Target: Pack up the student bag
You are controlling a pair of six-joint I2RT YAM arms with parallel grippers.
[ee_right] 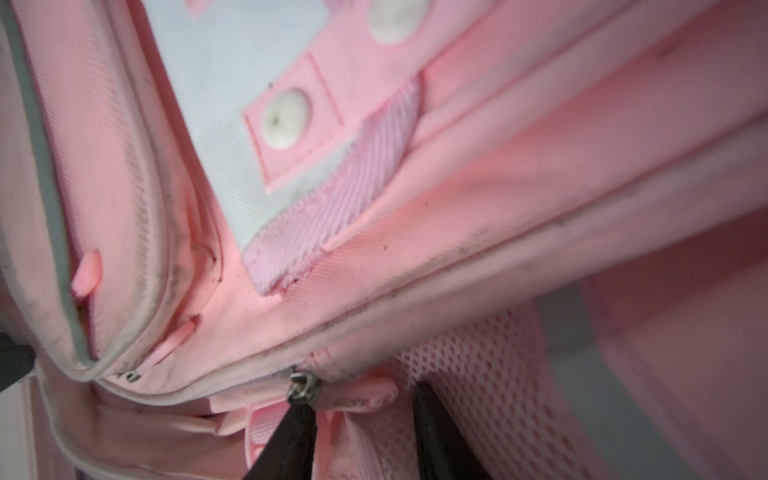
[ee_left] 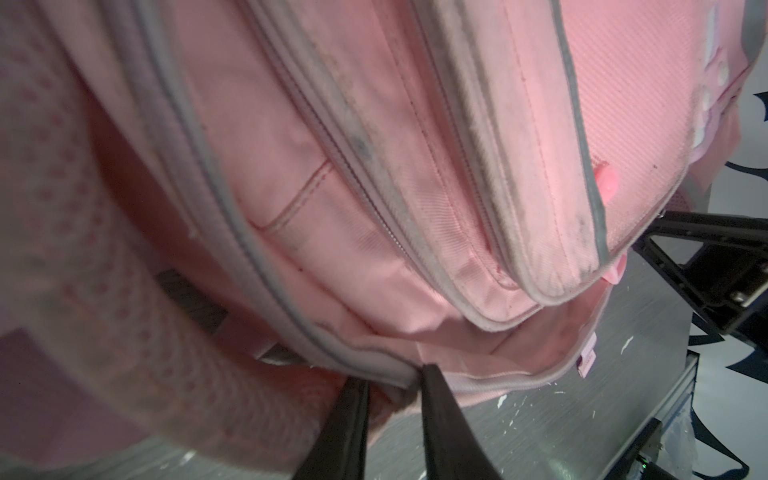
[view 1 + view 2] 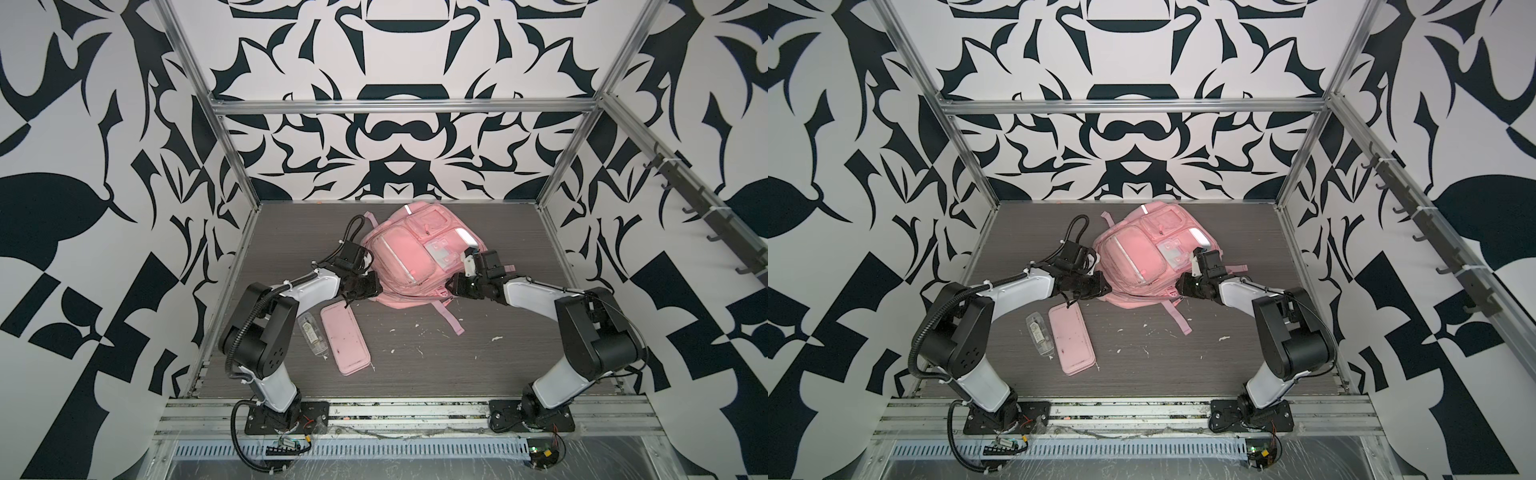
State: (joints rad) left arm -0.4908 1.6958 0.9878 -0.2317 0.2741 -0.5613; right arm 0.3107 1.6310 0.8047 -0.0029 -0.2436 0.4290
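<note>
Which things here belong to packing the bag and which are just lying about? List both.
Job: student bag, its edge pinched by the left gripper; right gripper at its zipper pull; pencil case and clear plastic container, probably to be packed.
Lying about: white scraps on the table; hook rail.

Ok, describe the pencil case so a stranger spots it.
Find the big pink backpack on the grey table. Nearer the camera, by the left arm, lies the pencil case, beside a clear bottle. It is pink too, but flat, oblong, strapless.

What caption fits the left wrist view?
Left gripper pinching a piped edge of the pink student bag.
</note>
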